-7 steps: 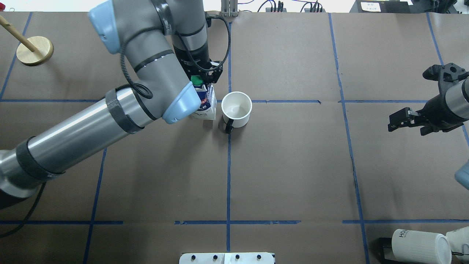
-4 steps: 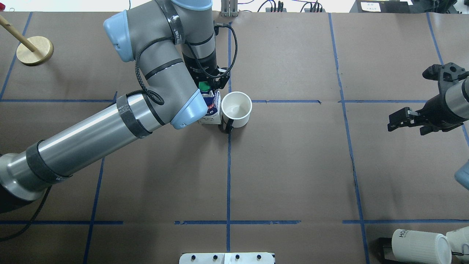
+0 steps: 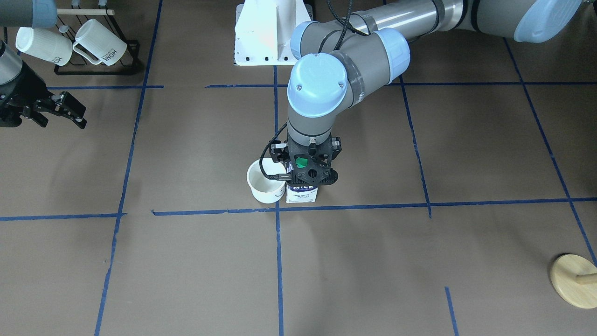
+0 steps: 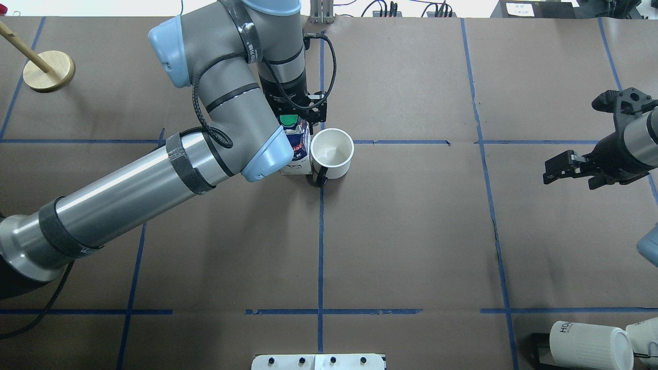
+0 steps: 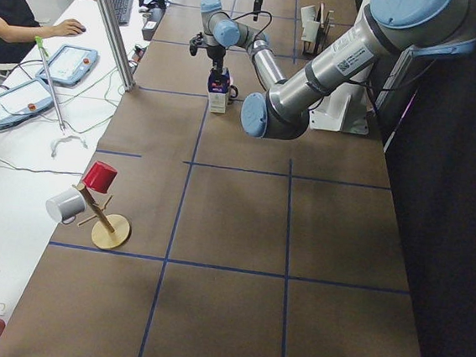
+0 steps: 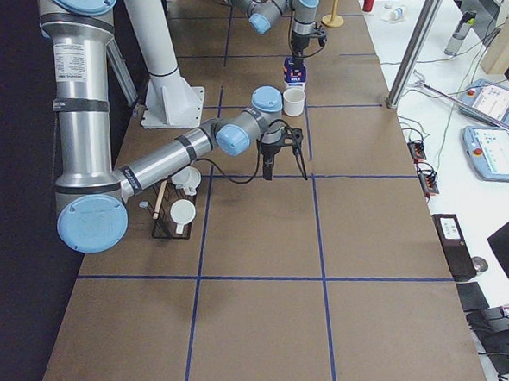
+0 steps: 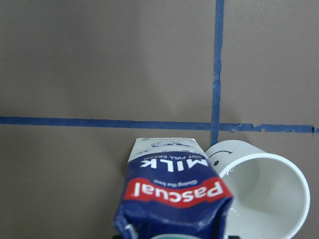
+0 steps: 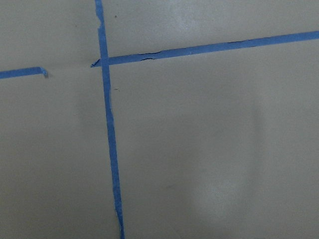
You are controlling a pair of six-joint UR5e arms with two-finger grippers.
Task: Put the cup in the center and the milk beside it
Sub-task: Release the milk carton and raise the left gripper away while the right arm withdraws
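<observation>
Taking 12 o'clock as away from the robot in the overhead view, the brown bench [image 4: 411, 231] lies open from 1 through 5 o'clock of the center [image 3: 277, 209], and again across the near squares at 6 to 7 o'clock. Blue tape splits the paper covering into squares. The bench's long edge at 12 o'clock meets a white side table with tablets.

The cup [image 4: 332, 154] stands upright just at 4 o'clock of the tape crossing, mouth up, with its black handle turned to 7 o'clock over the tape line. The milk [image 4: 300, 154] stands upright at 9 o'clock of the cup, just beside it; I cannot tell if they touch.

The left tool [image 3: 305, 175] sits down over the carton's gable and green cap; I cannot tell whether its fingers pinch the carton or stand off it. The left arm [image 4: 128, 200] runs in from 8 o'clock and fills that quarter.

The right tool [image 3: 81, 116] hangs well apart at 3 o'clock, fingers spread, holding nothing.

A wooden peg stand [image 4: 49, 71] sits far out at 10 o'clock. Two smooth mugs [image 4: 591, 344] lie on a black rack at 4 o'clock, and a white base plate [image 4: 318, 361] sits at 6 o'clock.
</observation>
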